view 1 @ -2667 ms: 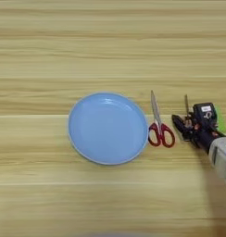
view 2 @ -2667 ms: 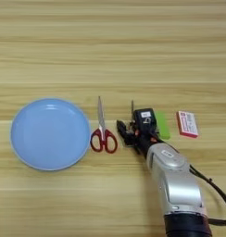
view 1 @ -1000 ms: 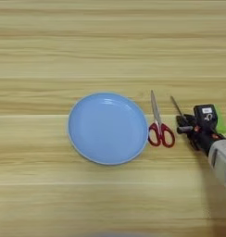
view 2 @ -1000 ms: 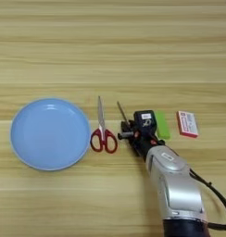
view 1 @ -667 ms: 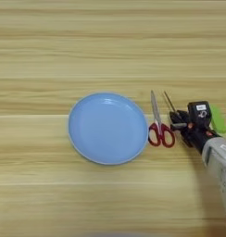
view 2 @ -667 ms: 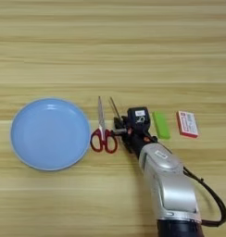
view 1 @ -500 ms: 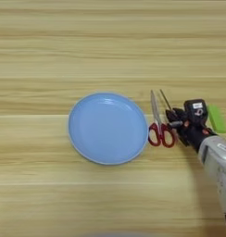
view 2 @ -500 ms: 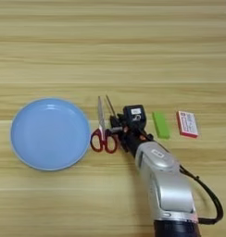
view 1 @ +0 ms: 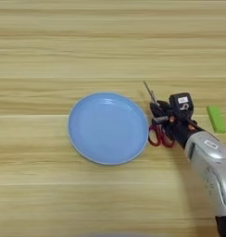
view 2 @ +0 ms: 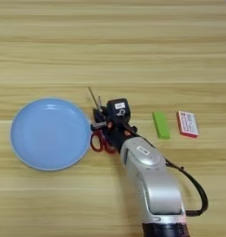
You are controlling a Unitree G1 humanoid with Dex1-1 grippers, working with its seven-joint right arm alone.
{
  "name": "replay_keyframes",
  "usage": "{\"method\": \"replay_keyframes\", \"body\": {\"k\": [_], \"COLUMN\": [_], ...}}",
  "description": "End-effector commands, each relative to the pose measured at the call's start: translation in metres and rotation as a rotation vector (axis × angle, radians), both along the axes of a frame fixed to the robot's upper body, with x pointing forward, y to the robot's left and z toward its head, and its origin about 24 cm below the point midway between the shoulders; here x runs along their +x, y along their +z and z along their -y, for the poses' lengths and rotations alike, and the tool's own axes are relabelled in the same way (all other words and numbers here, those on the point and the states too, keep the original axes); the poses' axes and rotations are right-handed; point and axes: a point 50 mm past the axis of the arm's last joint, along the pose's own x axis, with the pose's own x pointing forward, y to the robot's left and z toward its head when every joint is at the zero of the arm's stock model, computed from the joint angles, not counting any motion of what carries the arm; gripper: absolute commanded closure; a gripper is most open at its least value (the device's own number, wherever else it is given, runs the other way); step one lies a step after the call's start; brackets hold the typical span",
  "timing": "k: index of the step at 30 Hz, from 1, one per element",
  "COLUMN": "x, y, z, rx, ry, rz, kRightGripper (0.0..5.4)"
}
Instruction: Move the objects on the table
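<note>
The hand (view 2: 102,121) is clamped on the thin screwdriver (view 2: 93,98), whose tip points up and away. It is over the red scissors (view 2: 100,141) (mostly hidden under it), and the blue plate (view 2: 27,157) lies just left on the bench (view 2: 133,46).
</note>
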Motion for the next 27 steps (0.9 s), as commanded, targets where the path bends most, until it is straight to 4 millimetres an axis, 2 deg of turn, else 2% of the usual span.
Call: {"method": "replay_keyframes", "body": {"k": [1,11,18,27], "x": [0.006,-0.001,-0.002,0.0], "y": [0.026,0.031,0.026,0.017], "z": [-0.017,-0.059,-0.075,-0.085], "rx": [0.002,0.062,0.095,0.15], "ry": [0.047,0.161,0.193,0.21], "rz": [0.123,0.129,0.105,0.062], "kRightGripper": [4.52,4.52,4.52,4.52]}}
